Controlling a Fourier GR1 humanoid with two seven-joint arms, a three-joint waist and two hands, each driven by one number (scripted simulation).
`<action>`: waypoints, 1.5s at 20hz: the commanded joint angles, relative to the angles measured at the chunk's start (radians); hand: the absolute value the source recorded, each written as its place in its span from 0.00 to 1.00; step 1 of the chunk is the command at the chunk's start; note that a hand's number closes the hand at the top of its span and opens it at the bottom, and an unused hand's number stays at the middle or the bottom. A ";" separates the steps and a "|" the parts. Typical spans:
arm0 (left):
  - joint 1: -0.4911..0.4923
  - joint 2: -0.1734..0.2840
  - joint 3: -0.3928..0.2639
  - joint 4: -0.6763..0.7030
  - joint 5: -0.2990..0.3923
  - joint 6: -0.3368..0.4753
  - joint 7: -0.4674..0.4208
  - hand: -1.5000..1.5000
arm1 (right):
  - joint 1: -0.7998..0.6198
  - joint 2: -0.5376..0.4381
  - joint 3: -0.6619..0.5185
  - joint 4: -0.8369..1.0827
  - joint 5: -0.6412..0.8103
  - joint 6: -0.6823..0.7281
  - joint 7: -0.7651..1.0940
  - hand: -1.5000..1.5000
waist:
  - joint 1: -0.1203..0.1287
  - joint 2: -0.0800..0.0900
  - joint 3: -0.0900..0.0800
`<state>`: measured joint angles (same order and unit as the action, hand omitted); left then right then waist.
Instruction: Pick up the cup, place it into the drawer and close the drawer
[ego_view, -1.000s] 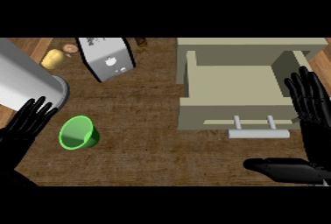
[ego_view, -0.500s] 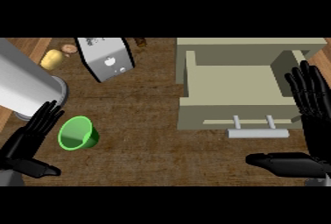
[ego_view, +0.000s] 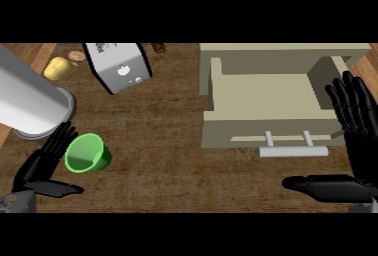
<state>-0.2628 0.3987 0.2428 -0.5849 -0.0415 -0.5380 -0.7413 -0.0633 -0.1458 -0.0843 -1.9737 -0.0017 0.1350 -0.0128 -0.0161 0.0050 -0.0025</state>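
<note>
Bringing my spread-open left hand (ego_view: 46, 165) alongside the green cup (ego_view: 88, 152) standing upright on the counter (ego_view: 170, 150), I rest my open right hand (ego_view: 354, 130) beside the pulled-out drawer (ego_view: 266, 107), keeping its cavity clear.

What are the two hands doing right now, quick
Left hand: open, fingers beside the cup, holding nothing.
Right hand: open, holding nothing, at the right edge by the drawer.
</note>
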 joint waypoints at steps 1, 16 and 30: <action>-0.095 0.014 0.004 0.141 -0.013 -0.077 -0.129 0.00 | 0.009 -0.014 -0.029 0.032 -0.028 0.031 -0.057 0.00 | -0.004 0.001 0.000; -0.117 0.003 -0.048 0.297 -0.067 -0.042 -0.342 0.00 | -0.015 0.010 0.010 0.020 0.005 0.010 -0.016 0.00 | -0.015 0.008 -0.004; -0.192 -0.057 -0.055 0.331 -0.039 -0.085 -0.321 0.00 | -0.004 0.015 0.016 0.021 0.013 0.011 -0.023 0.00 | -0.026 0.009 -0.004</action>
<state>-0.4434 0.3653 0.1856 -0.2697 -0.0930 -0.4714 -0.9360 -0.0866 -0.1355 -0.0753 -1.9366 -0.0007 0.1501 -0.0285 -0.0349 0.0146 -0.0065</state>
